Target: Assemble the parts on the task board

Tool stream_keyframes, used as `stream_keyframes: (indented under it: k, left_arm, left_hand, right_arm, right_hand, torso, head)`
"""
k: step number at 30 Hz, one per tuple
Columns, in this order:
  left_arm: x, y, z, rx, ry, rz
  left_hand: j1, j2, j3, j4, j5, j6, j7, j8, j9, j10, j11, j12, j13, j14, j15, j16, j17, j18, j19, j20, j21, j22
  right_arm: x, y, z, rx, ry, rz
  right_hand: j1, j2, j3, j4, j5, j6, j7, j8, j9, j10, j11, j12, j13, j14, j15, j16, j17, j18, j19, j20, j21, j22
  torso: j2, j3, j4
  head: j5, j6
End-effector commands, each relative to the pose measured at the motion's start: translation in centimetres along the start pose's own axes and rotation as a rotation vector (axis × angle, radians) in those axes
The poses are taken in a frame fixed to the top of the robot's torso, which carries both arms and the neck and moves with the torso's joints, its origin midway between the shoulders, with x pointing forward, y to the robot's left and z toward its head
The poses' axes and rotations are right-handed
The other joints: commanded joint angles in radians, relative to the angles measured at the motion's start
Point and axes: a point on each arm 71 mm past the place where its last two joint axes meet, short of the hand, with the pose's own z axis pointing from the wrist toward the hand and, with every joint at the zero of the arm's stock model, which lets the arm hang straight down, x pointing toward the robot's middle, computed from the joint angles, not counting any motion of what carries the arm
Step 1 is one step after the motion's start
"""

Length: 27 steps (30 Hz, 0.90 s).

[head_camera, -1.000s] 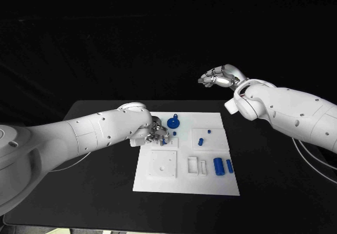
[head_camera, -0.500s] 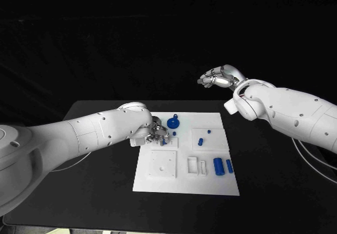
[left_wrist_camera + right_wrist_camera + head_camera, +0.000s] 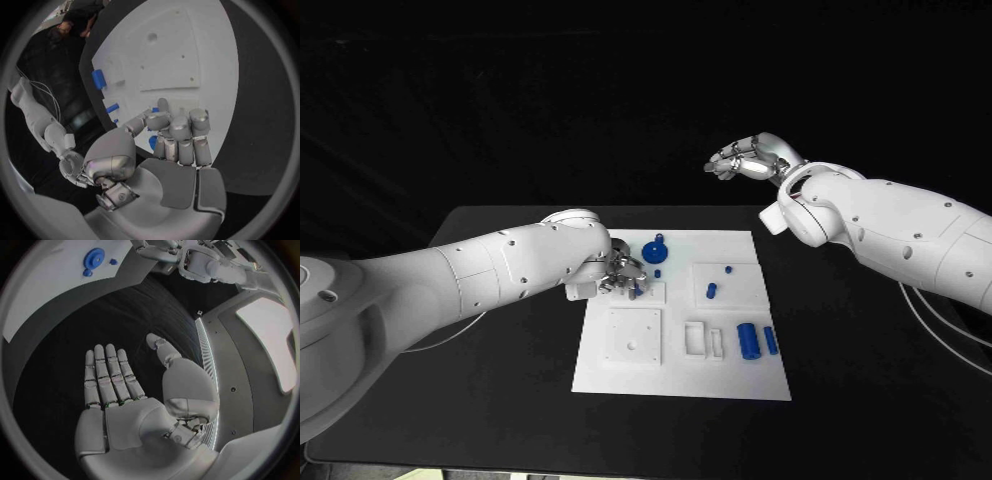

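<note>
A white task board (image 3: 678, 375) lay in the middle of a black table (image 3: 488, 420), seen from above by the head camera. The left arm reached in from the left side, and the left hand (image 3: 620, 276) hung low over the board's upper left area, its fingers curled together around a small blue part (image 3: 152, 142). In the left wrist view the fingers (image 3: 179, 131) were folded inward with the thumb closed against them, and a bit of that blue piece showed between them, so the hand appeared to be pinching it. Just beside the hand, toward the far edge of the board, sat a round blue part with a knob (image 3: 656, 251). A small blue peg (image 3: 713, 291) stood on a raised white block on the right half of the board. Nearer the robot, on the board's right side, a blue block (image 3: 750, 340) and a slim blue cylinder (image 3: 772, 341) lay side by side, just apart. A square white plate with small holes (image 3: 636, 337) sat left of them. The right arm came in from the right, and the right hand (image 3: 749, 159) was raised well above and beyond the table's far edge, well apart from the board. The right wrist view showed the right hand's fingers (image 3: 109, 375) stretched out flat and apart, holding nothing.
</note>
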Motion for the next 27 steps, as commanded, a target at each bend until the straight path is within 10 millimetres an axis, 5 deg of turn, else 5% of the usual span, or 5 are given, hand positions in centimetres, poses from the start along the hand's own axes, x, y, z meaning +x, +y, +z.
stream_keyframes:
  k: [1,14,16,20,27]
  left_arm:
    - [0.03,0.11,0.11,-0.006,-0.007,0.005]
    - [-0.42,0.71,0.21,-0.027,-0.023,0.012]
    - [-0.46,0.77,0.22,-0.029,-0.023,0.012]
    - [-0.50,0.77,0.24,-0.028,-0.024,0.012]
    - [-0.54,0.86,0.25,-0.026,-0.022,0.012]
  left_hand:
    - [-0.001,-0.009,-0.001,0.008,-0.009,0.137,-0.038,-0.005,0.000,-0.016,-0.006,0.003,0.001,0.009,-0.015,0.005,0.002,-0.007,-0.009,-0.109,0.005,0.001]
    - [0.001,-0.037,-0.003,0.013,-0.024,0.136,-0.038,-0.006,0.002,-0.016,-0.006,0.004,0.001,0.008,-0.017,0.004,0.002,-0.005,-0.009,-0.111,0.005,0.002]
    - [-0.004,-0.056,-0.013,0.013,-0.097,0.135,-0.039,-0.006,0.003,-0.016,-0.004,0.004,0.001,0.007,-0.017,0.005,0.002,-0.005,-0.009,-0.111,0.006,0.002]
    - [-0.008,-0.085,-0.024,0.014,-0.098,0.134,-0.037,-0.006,0.005,-0.017,-0.005,0.003,0.001,0.006,-0.017,0.005,0.002,-0.004,-0.010,-0.111,0.006,0.002]
    - [-0.019,-0.069,-0.130,-0.034,-0.096,0.126,-0.038,-0.006,0.014,-0.020,-0.006,0.002,0.001,0.000,-0.020,0.004,0.003,0.000,-0.019,-0.112,0.004,0.002]
  right_arm:
    - [0.12,0.07,0.02,-0.002,0.011,-0.007]
    - [0.17,0.05,-0.01,-0.001,0.014,-0.007]
    - [0.20,0.07,-0.01,-0.002,0.015,-0.006]
    - [0.24,0.09,-0.01,-0.002,0.016,-0.006]
    - [0.29,0.10,-0.04,-0.002,0.018,-0.005]
  right_hand:
    - [0.008,-0.002,-0.003,-0.001,0.004,0.005,0.017,0.005,-0.001,0.009,-0.001,-0.006,-0.002,-0.006,0.001,-0.002,-0.001,0.006,-0.009,-0.001,-0.004,0.001]
    - [0.008,-0.003,-0.004,-0.001,0.005,0.004,0.017,0.005,-0.002,0.009,-0.001,-0.006,-0.002,-0.008,0.002,-0.002,-0.003,0.006,-0.011,0.000,-0.006,0.002]
    - [0.008,-0.003,-0.004,-0.001,0.005,0.004,0.017,0.005,-0.002,0.009,-0.001,-0.006,-0.002,-0.008,0.002,-0.002,-0.003,0.006,-0.011,0.000,-0.006,0.002]
    - [0.006,-0.004,-0.005,-0.001,0.005,0.003,0.017,0.005,-0.003,0.009,-0.001,-0.007,-0.003,-0.010,0.002,-0.002,-0.004,0.005,-0.013,0.000,-0.006,0.003]
    - [0.006,-0.004,-0.006,-0.001,0.005,0.003,0.018,0.005,-0.003,0.009,-0.001,-0.007,-0.003,-0.010,0.003,-0.002,-0.005,0.005,-0.014,0.000,-0.007,0.003]
  torso:
    - [0.000,0.0003,0.0007]
    - [0.000,-0.0003,0.0008]
    - [0.000,-0.0002,0.0006]
    - [0.000,-0.0004,0.0010]
    - [0.000,-0.0004,0.0007]
  head:
    - [0.000,0.001]
    - [0.001,0.000]
    - [0.001,0.000]
    - [0.001,-0.001]
    - [0.001,-0.002]
